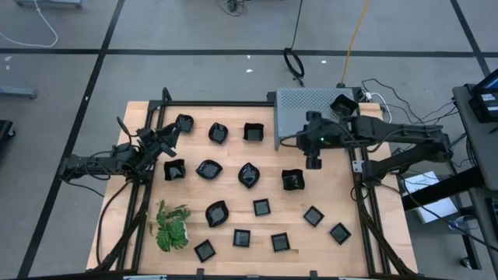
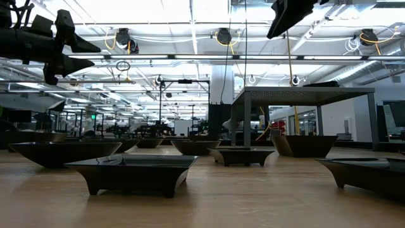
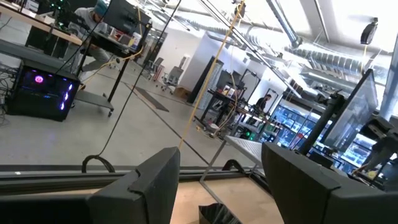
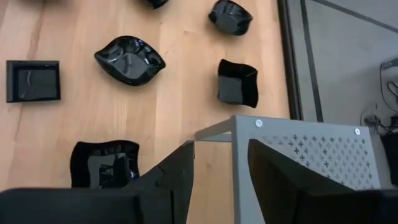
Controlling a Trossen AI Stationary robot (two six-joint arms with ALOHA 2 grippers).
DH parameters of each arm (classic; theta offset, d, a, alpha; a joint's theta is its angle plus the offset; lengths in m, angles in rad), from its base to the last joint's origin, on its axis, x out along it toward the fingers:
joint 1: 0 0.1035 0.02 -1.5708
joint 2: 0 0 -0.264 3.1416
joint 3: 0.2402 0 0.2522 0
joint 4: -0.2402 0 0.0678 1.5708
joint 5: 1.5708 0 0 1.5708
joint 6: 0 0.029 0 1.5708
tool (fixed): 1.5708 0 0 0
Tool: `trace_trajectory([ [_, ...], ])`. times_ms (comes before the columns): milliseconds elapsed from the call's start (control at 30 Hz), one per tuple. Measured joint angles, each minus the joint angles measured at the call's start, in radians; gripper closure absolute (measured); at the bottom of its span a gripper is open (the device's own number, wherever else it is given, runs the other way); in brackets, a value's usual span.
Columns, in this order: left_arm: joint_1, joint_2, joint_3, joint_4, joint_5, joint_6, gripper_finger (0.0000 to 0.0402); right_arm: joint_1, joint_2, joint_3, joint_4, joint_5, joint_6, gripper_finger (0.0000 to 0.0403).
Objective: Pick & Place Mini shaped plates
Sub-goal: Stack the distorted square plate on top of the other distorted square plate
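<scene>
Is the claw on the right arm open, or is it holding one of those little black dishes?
Open and empty. In its wrist view the right gripper shows bare table between its two fingers, hovering beside the grey perforated stand.

Black plates (image 1: 209, 169), cross-perforated grey shelf (image 1: 303, 102)

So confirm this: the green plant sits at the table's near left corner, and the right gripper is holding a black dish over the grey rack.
Wrong on the grip. The right gripper holds nothing; the right wrist view shows its fingers open and empty beside the grey rack. The green plant does sit at the near left corner.
</scene>
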Motion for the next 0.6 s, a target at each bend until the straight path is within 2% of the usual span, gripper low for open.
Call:
trace_trajectory([
  [100, 0.0, 0.0, 0.0, 0.0, 0.0, 0.0, 0.0172, 0.009, 0.0, 0.0, -0.002, -0.003, -0.002, 0.0266],
  [233, 0.0, 0.0, 0.0, 0.0, 0.0, 0.0, 0.0172, 0.014, -0.004, 0.0, -0.006, -0.06, -0.003, 0.0266],
  [600, 0.0, 0.0, 0.0, 0.0, 0.0, 0.0, 0.0172, 0.014, -0.004, -0.041, -0.011, -0.346, -0.029, 0.0266],
])
